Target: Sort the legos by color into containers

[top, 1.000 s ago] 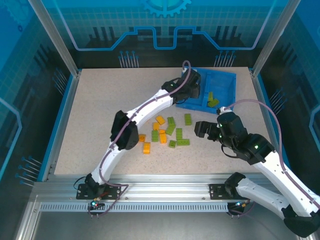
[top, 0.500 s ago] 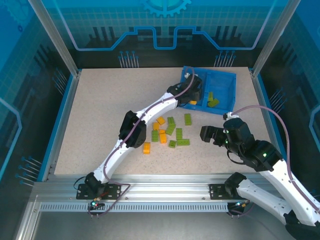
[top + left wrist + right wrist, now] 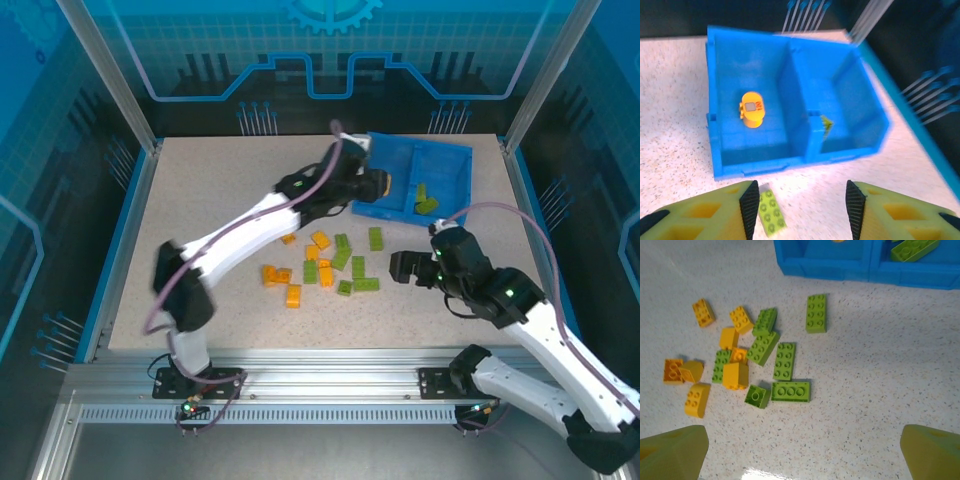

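The blue tray (image 3: 420, 150) stands at the back right of the table. In the left wrist view an orange brick (image 3: 752, 108) lies in the left compartment of the tray (image 3: 760, 166), and a green brick (image 3: 826, 123) peeks over the right compartment's front wall. My left gripper (image 3: 802, 210) is open and holds nothing, just in front of the tray, with a green brick (image 3: 771, 212) on the table beside its left finger. Loose orange and green legos (image 3: 330, 260) lie mid-table. My right gripper (image 3: 802, 455) hovers wide open, to the right of that pile.
A long green brick (image 3: 816, 313) lies alone closest to the tray's front wall (image 3: 825, 265). Orange bricks (image 3: 702, 312) cluster on the pile's left side. Bare table lies between the pile and the right gripper (image 3: 405, 268). A metal rail (image 3: 320, 385) runs along the near edge.
My left gripper has opened and risen higher, its elbow swinging far left. The orange brick now lies in the left compartment. The right gripper has shifted only slightly.
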`<state>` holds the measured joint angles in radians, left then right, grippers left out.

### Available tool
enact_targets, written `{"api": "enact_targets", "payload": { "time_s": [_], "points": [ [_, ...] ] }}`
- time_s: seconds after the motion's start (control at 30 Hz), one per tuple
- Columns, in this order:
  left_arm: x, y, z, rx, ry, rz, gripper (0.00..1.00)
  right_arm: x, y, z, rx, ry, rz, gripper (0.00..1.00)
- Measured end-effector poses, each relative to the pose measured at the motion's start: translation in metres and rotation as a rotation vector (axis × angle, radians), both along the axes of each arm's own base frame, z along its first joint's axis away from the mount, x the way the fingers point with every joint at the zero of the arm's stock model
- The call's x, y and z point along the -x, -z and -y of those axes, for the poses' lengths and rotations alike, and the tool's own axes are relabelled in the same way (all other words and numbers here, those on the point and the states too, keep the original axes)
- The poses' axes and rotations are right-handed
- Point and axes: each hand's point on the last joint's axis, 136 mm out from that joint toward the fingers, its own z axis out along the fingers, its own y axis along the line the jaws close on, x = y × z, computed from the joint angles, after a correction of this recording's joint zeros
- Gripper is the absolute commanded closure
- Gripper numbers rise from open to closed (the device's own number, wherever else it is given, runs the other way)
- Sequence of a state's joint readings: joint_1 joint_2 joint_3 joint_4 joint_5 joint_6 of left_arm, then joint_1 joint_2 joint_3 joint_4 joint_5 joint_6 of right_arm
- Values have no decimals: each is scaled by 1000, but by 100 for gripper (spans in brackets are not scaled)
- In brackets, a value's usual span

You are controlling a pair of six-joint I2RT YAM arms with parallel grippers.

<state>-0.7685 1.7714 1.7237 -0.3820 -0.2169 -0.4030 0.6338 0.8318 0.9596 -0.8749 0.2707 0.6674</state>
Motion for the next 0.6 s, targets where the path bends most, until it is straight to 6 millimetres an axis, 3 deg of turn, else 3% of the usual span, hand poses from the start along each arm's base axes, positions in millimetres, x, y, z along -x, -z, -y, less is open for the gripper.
{"api": "enact_targets", "payload": {
  "time_s": [0.1,0.2,0.27,0.4,0.6],
  "points": [
    [54,-44,-35,51,69,100,47,-14,17,-15,48,-42,-64,0],
    [101,-54,-71,37,139,170,42,-33,41,-31,90,-68,-138,1],
    [128,-49,-89,1,206,205,41,-47,59,-38,123,-79,-186,6],
    [175,-20,-118,-144,363,275,38,-82,99,-47,196,-76,-246,13],
    [213,28,-142,-340,551,395,27,-132,144,-42,253,-34,-290,22]
  ]
}}
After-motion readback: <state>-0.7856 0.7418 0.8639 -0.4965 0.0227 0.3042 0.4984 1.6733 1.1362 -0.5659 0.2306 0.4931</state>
